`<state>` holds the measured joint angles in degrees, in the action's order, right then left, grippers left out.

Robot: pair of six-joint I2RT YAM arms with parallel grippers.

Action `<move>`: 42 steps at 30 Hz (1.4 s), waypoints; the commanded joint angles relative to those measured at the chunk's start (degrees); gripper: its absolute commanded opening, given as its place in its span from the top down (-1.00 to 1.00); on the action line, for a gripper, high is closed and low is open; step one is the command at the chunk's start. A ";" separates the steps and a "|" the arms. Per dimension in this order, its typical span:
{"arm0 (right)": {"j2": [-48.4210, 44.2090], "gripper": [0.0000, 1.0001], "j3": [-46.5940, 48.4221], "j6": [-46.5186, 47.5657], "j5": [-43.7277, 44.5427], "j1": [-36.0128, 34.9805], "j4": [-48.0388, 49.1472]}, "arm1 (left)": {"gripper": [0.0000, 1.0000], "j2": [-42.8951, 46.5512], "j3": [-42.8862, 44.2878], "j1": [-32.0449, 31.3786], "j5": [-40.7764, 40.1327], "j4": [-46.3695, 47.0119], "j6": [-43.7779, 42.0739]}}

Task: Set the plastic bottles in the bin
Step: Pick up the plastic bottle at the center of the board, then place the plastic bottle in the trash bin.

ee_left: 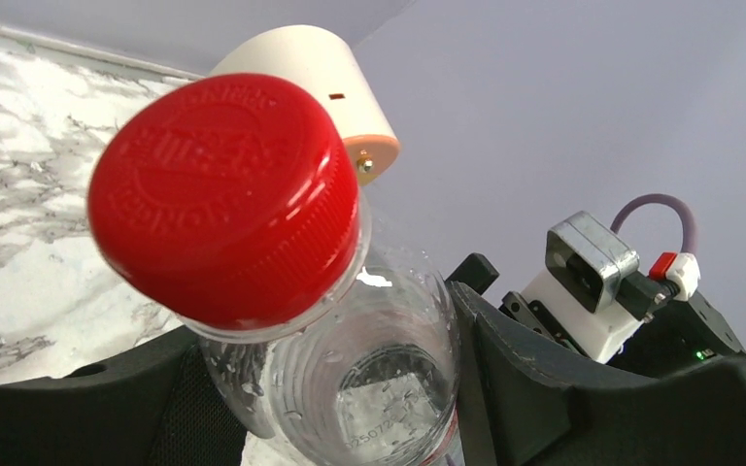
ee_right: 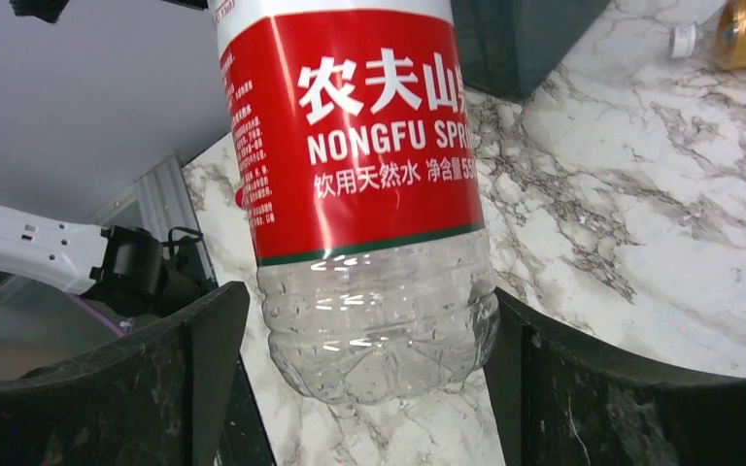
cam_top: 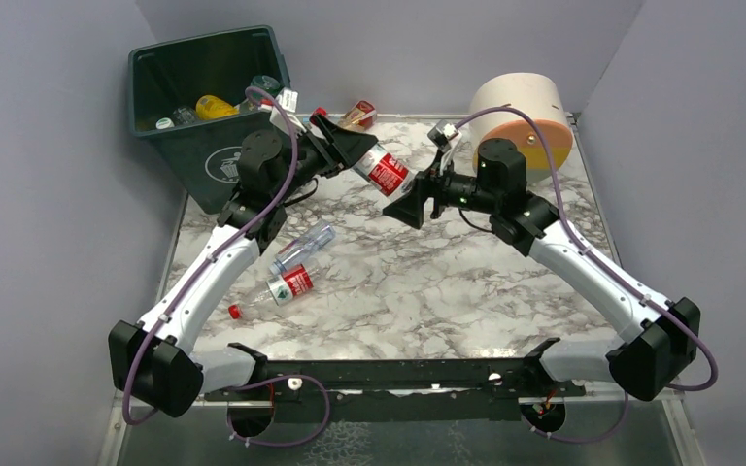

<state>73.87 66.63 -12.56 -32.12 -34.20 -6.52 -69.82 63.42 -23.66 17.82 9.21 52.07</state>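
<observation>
Marble-look counter [cam_top: 427, 291], white w/ grey veins. Far-left corner: dark green bin [cam_top: 204, 160] stands upright. Far right: cream cylinder [cam_top: 515, 102] lying on its side. Amber bottle [cam_top: 359, 115] lies nr back edge, just right of bin. Left-centre: 2 bottles on their sides, close together: clear bottle [cam_top: 303, 246] & red-label bottle [cam_top: 287, 286], red cap toward near edge.

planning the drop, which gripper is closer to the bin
Left. The left gripper, at the neck of the red-label bottle, is just right of the bin; the right gripper, at its base, is farther right.
</observation>
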 commanded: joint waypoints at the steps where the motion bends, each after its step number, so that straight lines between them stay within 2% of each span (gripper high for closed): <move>1: -2.18 -0.83 -0.05 0.37 1.72 -0.43 -1.64 | -0.27 -1.39 5.52 0.33 -1.35 -2.62 -4.58; 4: -2.87 -0.98 -0.21 0.57 2.11 -0.43 -2.42 | -0.27 -2.33 7.36 1.44 -0.69 -3.33 -5.43; 9: -3.83 -0.99 -0.54 0.65 3.17 -0.43 -3.73 | -0.27 -3.85 10.28 5.21 1.79 -4.41 -6.20; 14: -5.11 -0.99 -2.74 0.62 3.97 -0.43 -3.42 | -0.27 -5.70 16.44 12.84 4.74 -7.12 -7.61; 15: -4.76 -0.99 -4.30 0.23 3.30 -0.43 -2.87 | -0.27 -7.91 22.18 18.11 6.43 -8.45 -8.31; 23: -3.48 -0.99 -5.94 -0.81 1.69 -0.43 -1.17 | -0.27 -11.98 31.65 26.69 7.50 -8.91 -8.33; 28: -2.71 -0.99 -6.83 -1.14 0.79 -0.41 -0.39 | -0.28 -13.50 33.40 32.10 7.19 -8.27 -8.54; 36: -1.17 -0.99 -7.22 -1.50 -0.49 -0.43 0.46 | -0.30 -15.59 31.65 38.91 6.45 -5.88 -7.70; 42: 0.43 -0.99 -7.11 -1.66 -1.04 -0.43 1.01 | -0.42 -17.70 31.33 42.23 5.83 -5.91 -8.22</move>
<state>73.12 59.57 -13.58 -31.24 -34.20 -7.70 -86.76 94.98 16.60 23.92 0.93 44.31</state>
